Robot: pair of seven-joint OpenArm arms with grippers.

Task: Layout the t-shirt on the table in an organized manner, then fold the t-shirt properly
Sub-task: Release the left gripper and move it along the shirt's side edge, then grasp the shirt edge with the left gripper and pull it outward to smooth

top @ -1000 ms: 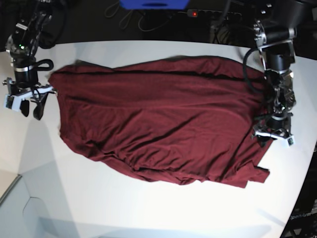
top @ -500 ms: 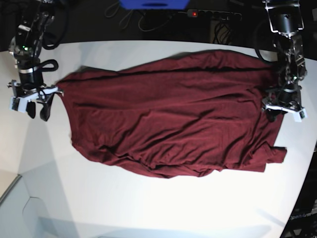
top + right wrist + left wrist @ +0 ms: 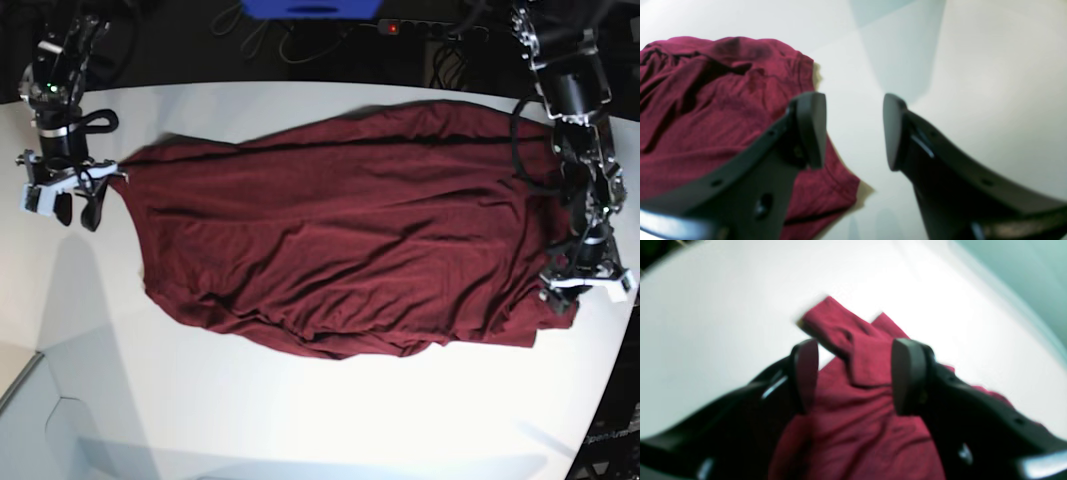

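Maroon t-shirt [image 3: 350, 240] lies spread but wrinkled across the white table [image 3: 300, 420], with the left gripper [image 3: 853, 380] poised over a folded corner, its jaws apart with cloth between them but not pinched, and the right gripper [image 3: 853, 130] spread over bare tabletop beside the shirt's other edge.

one t-shirt [image 3: 340, 240], one table [image 3: 300, 420], two tools
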